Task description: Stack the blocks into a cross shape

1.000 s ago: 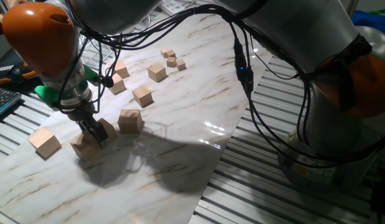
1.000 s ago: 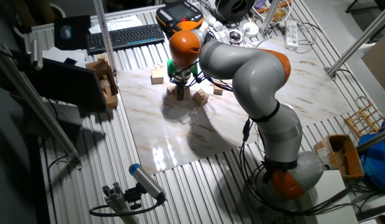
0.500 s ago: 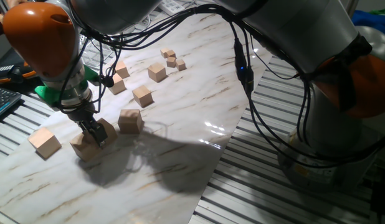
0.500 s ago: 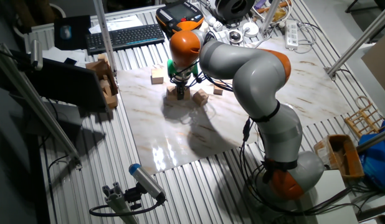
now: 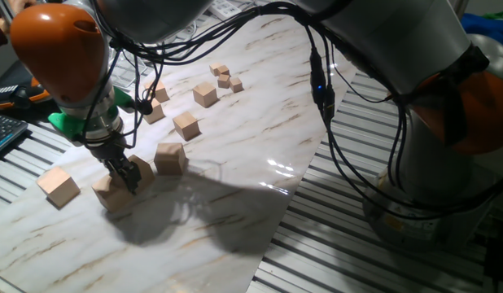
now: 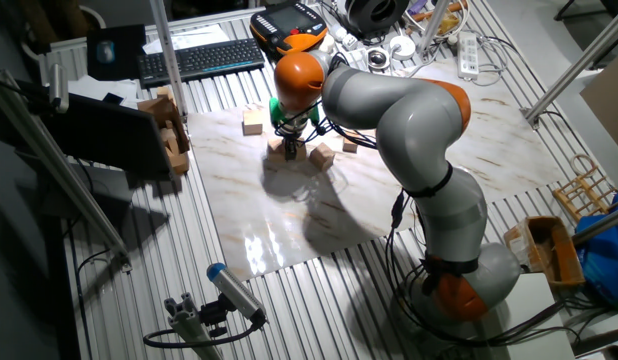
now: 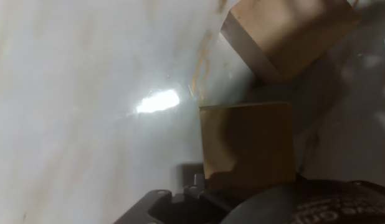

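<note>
My gripper point(image 5: 125, 176) was low on the marble-patterned board point(image 5: 260, 122), with the fingers closed around one large block point(image 5: 113, 192) that sat on the surface near the left front corner; in the hand view this block point(image 7: 247, 146) filled the space just in front of my fingers, so I judged that I was grasping it and not only touching it. A second large block point(image 5: 170, 157) lay just beside it, a third large block point(image 5: 59, 186) stood a little apart to the left near the edge, and I could not say for certain which of the further cubes was the fourth one. The danger I saw was this: the neighbour block point(image 7: 286, 34) was very close and turned at an angle, so if I lifted or turned my block carelessly, its corner could push the neighbour away, and then the cross would not have a good base. Also, if my grip was not centred, the smooth wood could slip or rotate between the fingers. The board looked glossy and reflected a lamp, so I expected the blocks to slide easily on it. Some medium cubes point(image 5: 185, 125) and tiny cubes point(image 5: 225, 77) lay further back on the board. Around the board there was a slatted metal table point(image 6: 139, 290), with a keyboard point(image 6: 201, 59) and many cables near the back.
</note>
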